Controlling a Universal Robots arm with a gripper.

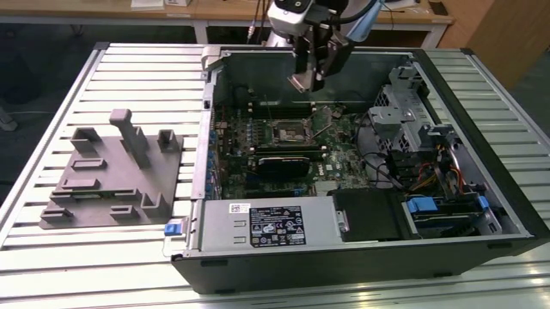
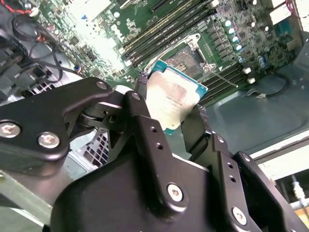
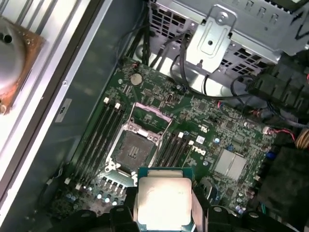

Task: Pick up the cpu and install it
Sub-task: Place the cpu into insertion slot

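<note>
You have a pale, slatted metal surface [image 1: 129,71] under even light, and off its edge on the exterior view's left the floor [image 1: 38,71] is dark, with a pale cable [image 1: 26,114] lying on it. Behind the surface's far edge runs a light wooden desk [image 1: 232,9] on white legs [image 1: 199,31]. Past the surface's far corner on the exterior view's right stands a brown wooden panel [image 1: 507,38].

grey tray [image 1: 94,193] on slatted table [image 1: 51,90] | open computer case [image 1: 344,265] beside it | black heatsink [image 1: 284,166] inside
</note>
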